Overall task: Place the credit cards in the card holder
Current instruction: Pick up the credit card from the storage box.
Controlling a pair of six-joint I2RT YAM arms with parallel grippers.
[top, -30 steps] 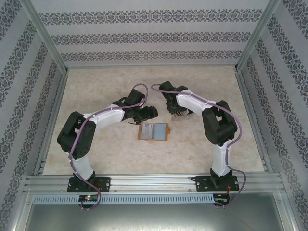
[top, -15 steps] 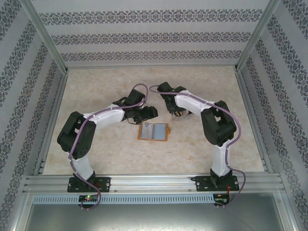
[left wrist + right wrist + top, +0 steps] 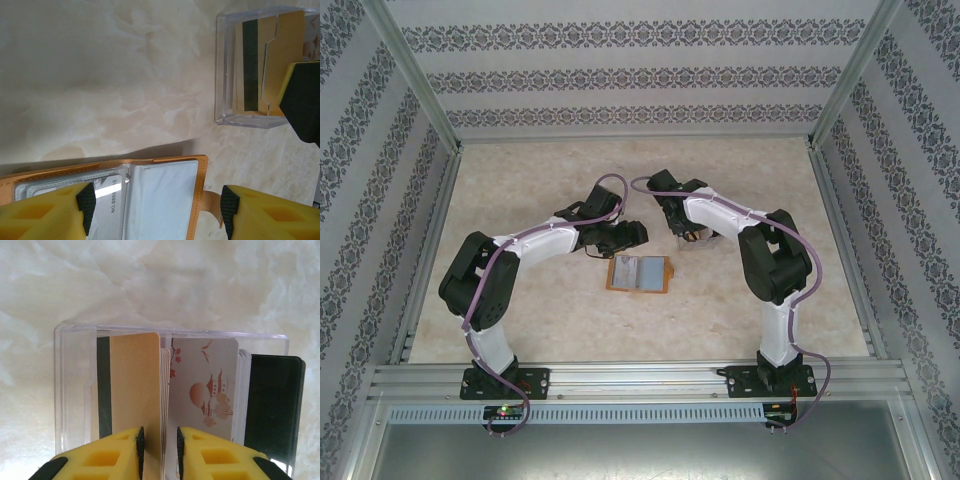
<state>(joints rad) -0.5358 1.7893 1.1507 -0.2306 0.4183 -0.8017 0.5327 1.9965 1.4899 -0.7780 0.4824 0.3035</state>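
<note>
1. Top external: the right gripper (image 3: 682, 232) is sitting slightly farther left than a second ago; the left arm is staying put.
2. Both arms are bending inward. The left gripper (image 3: 157, 215) is hovering, jaws spread, over the open card holder (image 3: 160, 182) at mid-table.
3. The right fingers (image 3: 110, 455) are closing on the credit cards (image 3: 150, 390) standing in the clear box (image 3: 70, 390).
4. The pocketed card (image 3: 112, 197) is showing "NO.888…", partly covered.

My fingers (image 3: 95, 460) were yellow with black pads. At frame centre, the orange-yellow card (image 3: 135, 390) stood beside a white card (image 3: 205, 385) printed with a red pagoda-and-blossom motif; a dark green card (image 3: 276, 400) lay right. The card holder (image 3: 160, 195) was orange-tan, pockets grey.
</note>
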